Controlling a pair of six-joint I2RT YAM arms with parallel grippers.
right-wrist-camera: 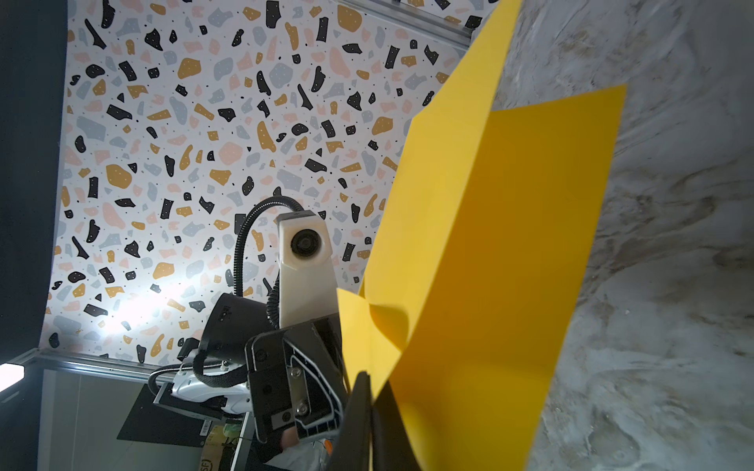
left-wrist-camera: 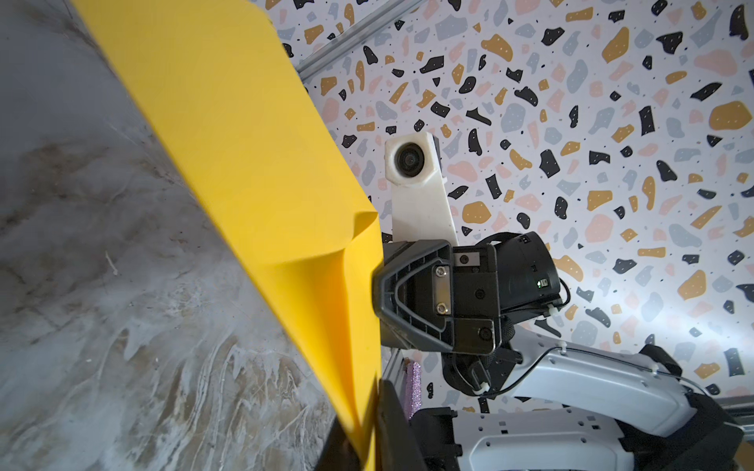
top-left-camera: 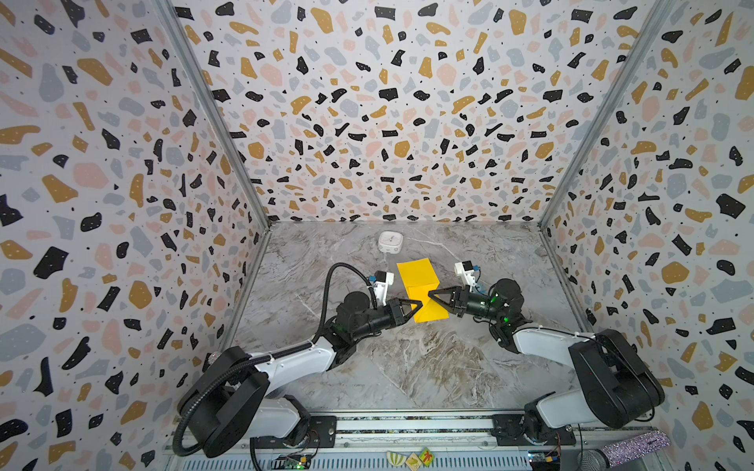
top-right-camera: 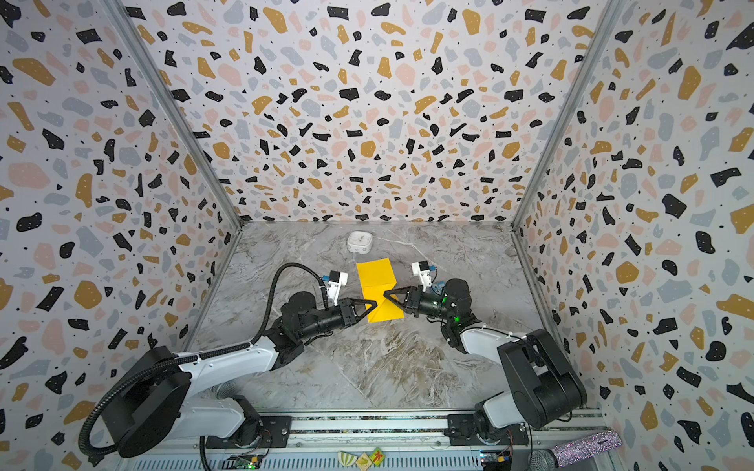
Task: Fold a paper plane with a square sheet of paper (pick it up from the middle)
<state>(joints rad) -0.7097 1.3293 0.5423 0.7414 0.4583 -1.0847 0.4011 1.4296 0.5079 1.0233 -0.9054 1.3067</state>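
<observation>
I have the sheet of paper [top-left-camera: 418,277] between my two arms, a little beyond the middle of the table [top-left-camera: 408,367] and near the white box [top-left-camera: 390,242] at the back. It is not flat. In both top views it bends along a line across its middle, with one half toward the back wall and one half toward me. As far as I can judge it is raised off the table, but I cannot see whether its far edge touches down.

The left gripper [top-left-camera: 420,306] is clenched on the left edge of the paper, at the bend. In the left wrist view the yellow sheet [left-wrist-camera: 245,142] runs down between its fingers.

The right gripper [top-left-camera: 430,294] reaches in from the other side, and its tip is at the middle of the paper. In the right wrist view its fingers stand almost together against the sheet [right-wrist-camera: 510,244]. I cannot tell whether they really pinch it or are letting go.

I think this is a later fold, with the sheet already creased lengthwise into two panels. For the next move I would finish this fold with the edges matching. Then I would lay the paper down and press along the bend. The paper is thin, so the pull must be gentle and equal on both sides, or the crease will go crooked.
</observation>
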